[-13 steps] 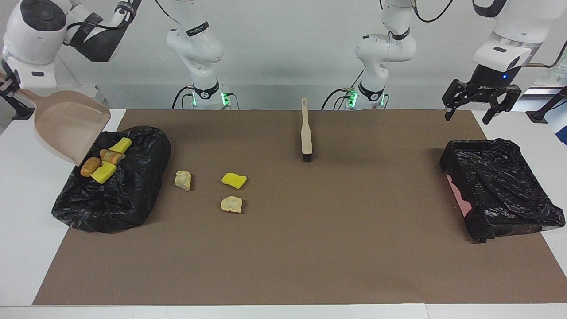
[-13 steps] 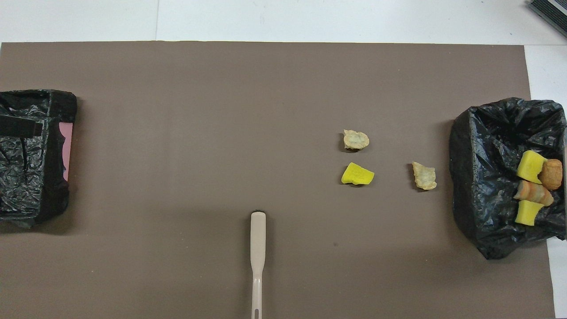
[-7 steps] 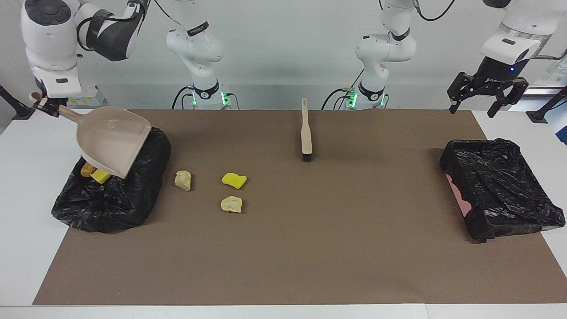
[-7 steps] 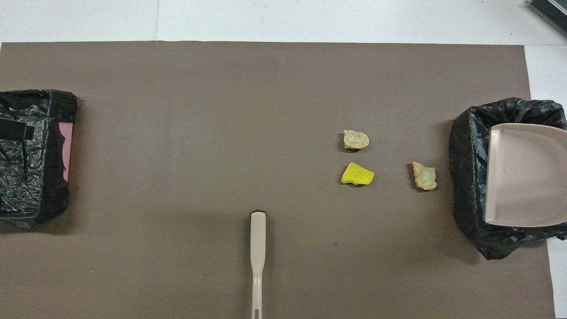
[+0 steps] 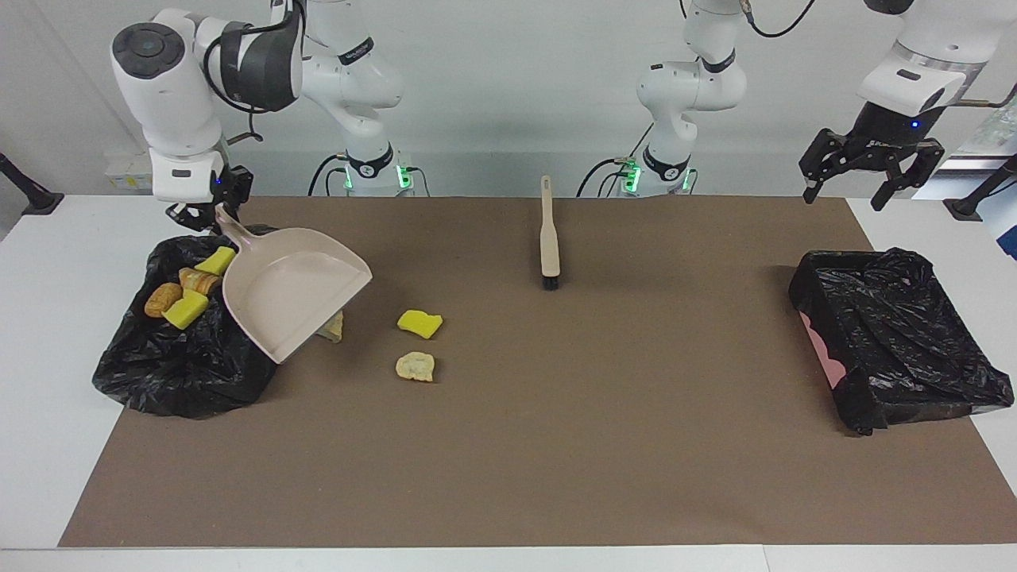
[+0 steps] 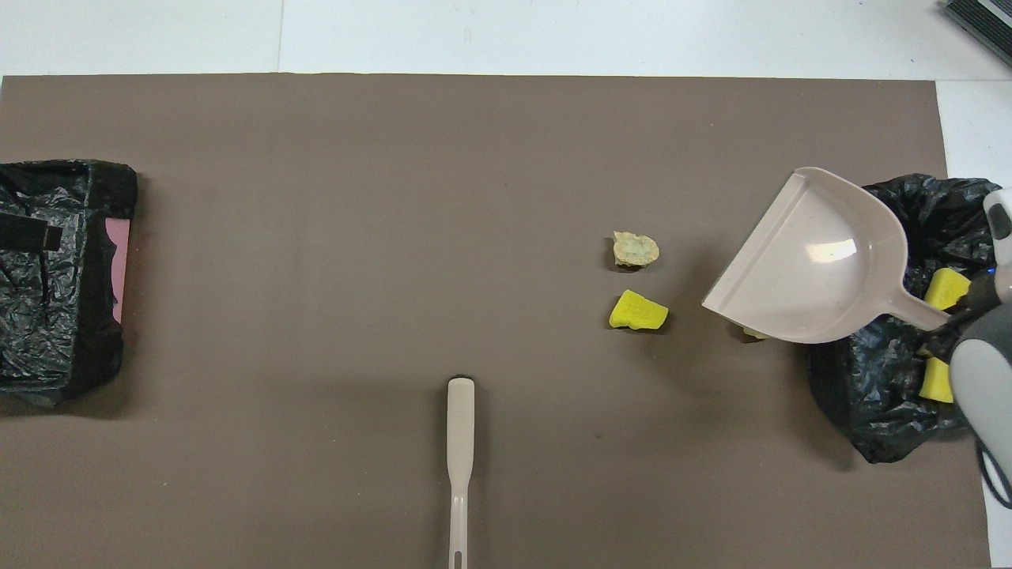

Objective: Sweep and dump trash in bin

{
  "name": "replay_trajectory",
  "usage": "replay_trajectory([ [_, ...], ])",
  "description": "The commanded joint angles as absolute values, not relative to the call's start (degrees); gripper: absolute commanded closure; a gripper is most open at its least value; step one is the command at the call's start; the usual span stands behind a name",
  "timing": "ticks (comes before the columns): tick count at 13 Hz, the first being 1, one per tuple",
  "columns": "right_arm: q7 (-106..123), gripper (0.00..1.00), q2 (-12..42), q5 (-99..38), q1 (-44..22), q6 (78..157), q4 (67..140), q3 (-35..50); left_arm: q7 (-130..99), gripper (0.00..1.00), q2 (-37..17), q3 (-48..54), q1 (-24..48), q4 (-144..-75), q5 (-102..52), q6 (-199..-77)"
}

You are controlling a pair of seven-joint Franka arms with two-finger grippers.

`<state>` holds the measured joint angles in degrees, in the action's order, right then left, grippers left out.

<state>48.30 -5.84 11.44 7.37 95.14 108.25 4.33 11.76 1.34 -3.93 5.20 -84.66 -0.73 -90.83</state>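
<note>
A: Trash status: four pieces [image 5: 187,286] sit in the bin [image 5: 183,373] at the right arm's end of the table [image 5: 32,318]. Three are loose on the mat [image 5: 508,445] beside that bin: yellow scrap [image 5: 419,322], pale lump [image 5: 415,366] farther from the robots, and a third lump [image 5: 335,327] mostly hidden under the dustpan.

B: Dustpan orientation?

A: Dustpan [image 5: 290,288] is in the air, tilted. Long axis runs diagonally: handle up toward the robots over the bin, open lip pointing down and out toward the table's middle, over the third lump. Pan face is turned up, nothing in it.

B: End effectors?

A: Right end effector [image 5: 208,214] is clenched on the dustpan handle, over the bin's robot-side edge. Left end effector [image 5: 867,171] is released, fingers spread, grasping nothing, waiting above the other bin [image 5: 898,334] at its own end.

B: Brush?

A: Brush [image 5: 548,238] lies flat mid-table, near the robots, handle toward them, bristles away. Untouched.

B: Delta from half a second back?

A: Dustpan swung off the bin toward the loose pieces; it covered the bin's contents then, they're visible now, and the third lump is newly covered. Lip turned from pointing along the table to the diagonal. Right arm shifted toward the table's middle. Loose trash, brush and left end effector unchanged.
</note>
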Motion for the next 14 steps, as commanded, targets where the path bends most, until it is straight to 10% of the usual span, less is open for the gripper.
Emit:
replay_trajectory([
  [1, 31.1, 1.0, -4.6, 4.3, 4.1, 94.6, 108.5, 4.3, 11.9, 0.0, 1.1, -3.5, 4.8, -83.5, 0.0, -89.3],
  [8, -15.8, 1.0, 8.0, -4.1, -14.8, 102.0, 101.7, 4.3, 11.9, 0.0, 1.2, -3.5, 4.8, -83.5, 0.0, -89.3],
  [14, -36.9, 1.0, 27.5, -5.2, -26.7, 103.9, 80.5, 4.3, 11.9, 0.0, 1.1, -3.5, 4.8, -83.5, 0.0, -89.3],
])
